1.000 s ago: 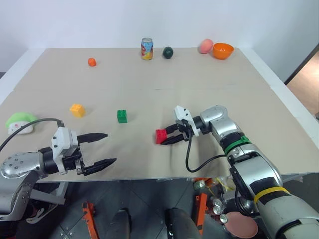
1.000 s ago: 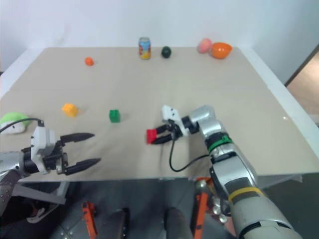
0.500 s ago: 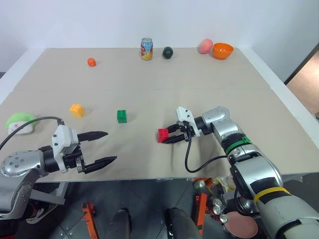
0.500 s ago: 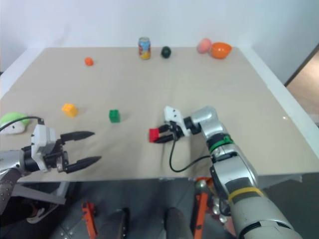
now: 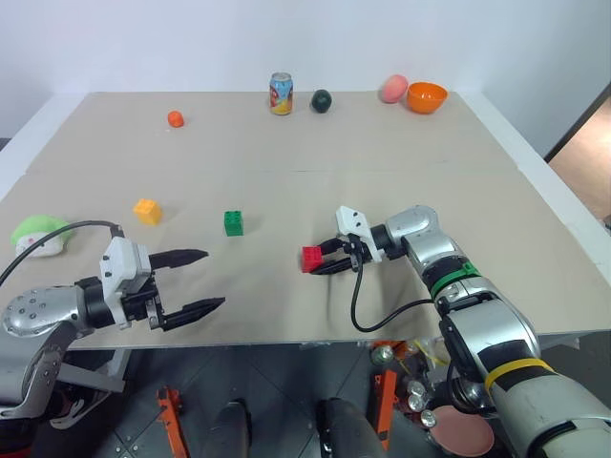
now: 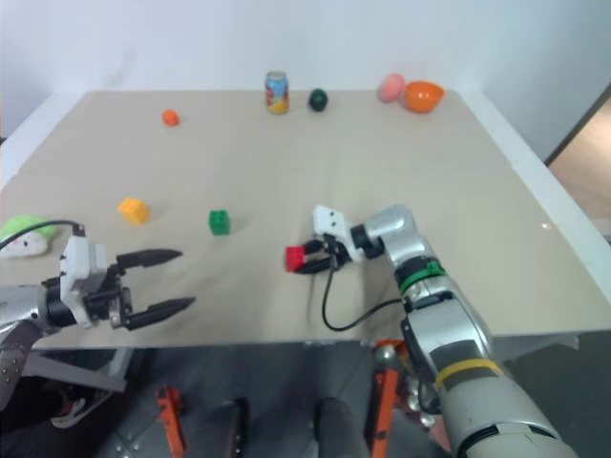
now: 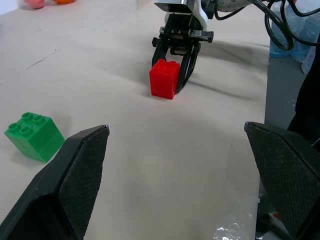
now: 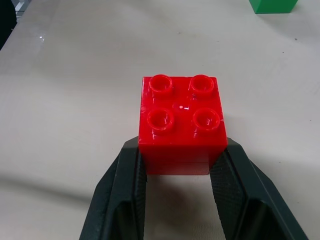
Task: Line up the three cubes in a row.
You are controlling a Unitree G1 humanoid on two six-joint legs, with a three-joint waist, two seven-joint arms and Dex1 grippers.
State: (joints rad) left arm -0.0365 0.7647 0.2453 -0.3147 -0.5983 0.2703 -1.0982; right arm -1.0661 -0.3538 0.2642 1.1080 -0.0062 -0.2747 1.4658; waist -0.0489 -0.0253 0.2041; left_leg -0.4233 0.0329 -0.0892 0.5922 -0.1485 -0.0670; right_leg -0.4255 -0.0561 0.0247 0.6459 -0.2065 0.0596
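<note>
The red cube (image 5: 311, 258) rests on the table a little right of centre, and my right gripper (image 5: 322, 263) is shut on it; both black fingers (image 8: 120, 195) press its sides. The green cube (image 5: 233, 222) stands to its left and slightly farther back. Farther left again lies the yellow-orange cube (image 5: 147, 211). My left gripper (image 5: 214, 279) hovers open over the front left of the table, with nothing between its fingers. The left wrist view looks across at the red cube (image 7: 164, 78) and the green cube (image 7: 34, 136).
A drink can (image 5: 281, 93), a dark ball (image 5: 322, 100), a pink fruit (image 5: 394, 88) and an orange bowl (image 5: 427, 96) line the far edge. A small orange ball (image 5: 176, 118) lies back left. A green-and-white plush toy (image 5: 38, 232) sits at the left edge.
My right wrist has turned a little, still shut on the red cube, which has barely shifted. The left gripper has kept still.
</note>
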